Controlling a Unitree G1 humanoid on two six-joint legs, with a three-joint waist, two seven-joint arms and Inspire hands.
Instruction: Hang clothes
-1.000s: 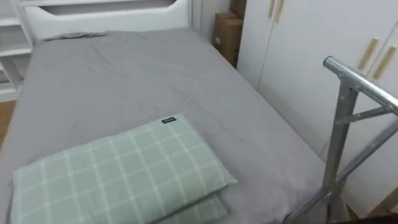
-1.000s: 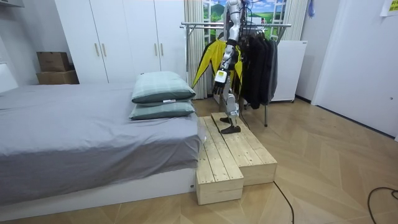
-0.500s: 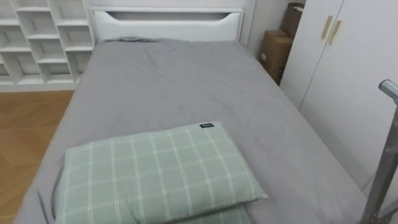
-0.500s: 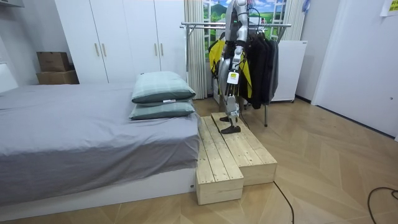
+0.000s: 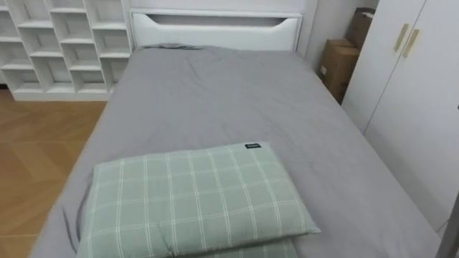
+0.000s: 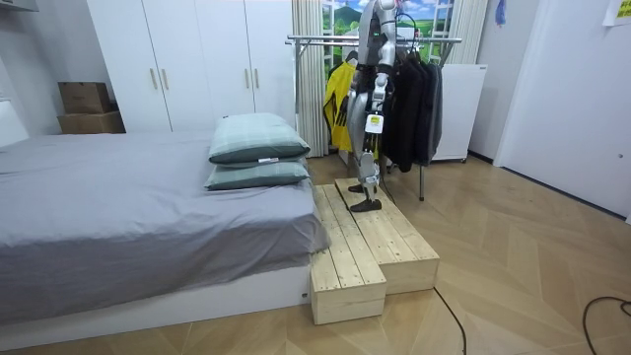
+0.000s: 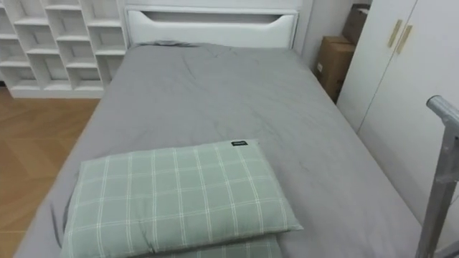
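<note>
Yellow garment [image 6: 338,108] has swung in from the room view's left and now hangs close beside the robot at the clothes rack [image 6: 315,40], above the far end of the wooden platform [image 6: 380,242]. Robot hand [image 6: 373,116] hangs low before it; grip cannot be told

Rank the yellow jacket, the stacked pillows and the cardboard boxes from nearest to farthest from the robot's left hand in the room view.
1. The yellow jacket, right beside the left hand, by the clothes rack.
2. The stacked pillows, on the bed's end, toward the room view's left.
3. The cardboard boxes, by the wardrobe at the far left.
</note>
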